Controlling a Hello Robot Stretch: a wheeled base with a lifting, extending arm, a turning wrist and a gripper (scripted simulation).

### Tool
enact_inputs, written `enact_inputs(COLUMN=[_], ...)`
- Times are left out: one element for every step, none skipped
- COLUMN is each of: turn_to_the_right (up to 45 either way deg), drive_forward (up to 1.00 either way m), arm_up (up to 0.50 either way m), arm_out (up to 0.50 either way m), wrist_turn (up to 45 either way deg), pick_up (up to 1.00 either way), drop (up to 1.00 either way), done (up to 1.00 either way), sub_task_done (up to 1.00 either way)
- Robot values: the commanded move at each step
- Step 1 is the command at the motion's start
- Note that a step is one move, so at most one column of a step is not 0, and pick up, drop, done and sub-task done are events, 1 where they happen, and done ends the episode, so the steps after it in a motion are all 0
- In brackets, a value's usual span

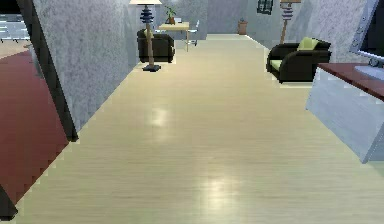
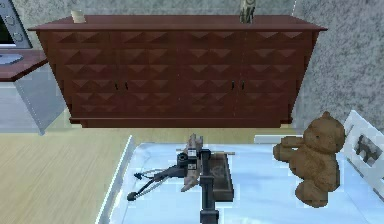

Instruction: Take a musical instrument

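Observation:
In the arm side view my arm (image 2: 211, 195) rises from the bottom edge over a pale blue-white surface (image 2: 262, 182). My gripper (image 2: 152, 183) reaches left from the arm's far end, with bare pale surface behind its thin fingers; it holds nothing. A brown teddy bear (image 2: 312, 158) sits on the same surface, to the right of the arm. Beyond stands a long dark red-brown sideboard (image 2: 180, 65). On its top are a small pale cylinder (image 2: 78, 16) and a small pale figure (image 2: 246, 11).
In the forward view a pale wood floor (image 1: 190, 130) runs ahead between a grey wall (image 1: 85, 45) and a white counter with a dark red top (image 1: 350, 100). Farther on stand a floor lamp (image 1: 150, 35), a dark armchair (image 1: 157, 46) and a black armchair with yellow-green cushions (image 1: 298, 58).

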Motion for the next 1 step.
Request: enact_inputs(turn_to_the_right=[0.0], drive_forward=[0.0], arm_up=[0.0], arm_out=[0.0], wrist_turn=[45.0], pick_up=[0.0], drop=[0.0], done=[0.0], sub_task_done=[0.0])
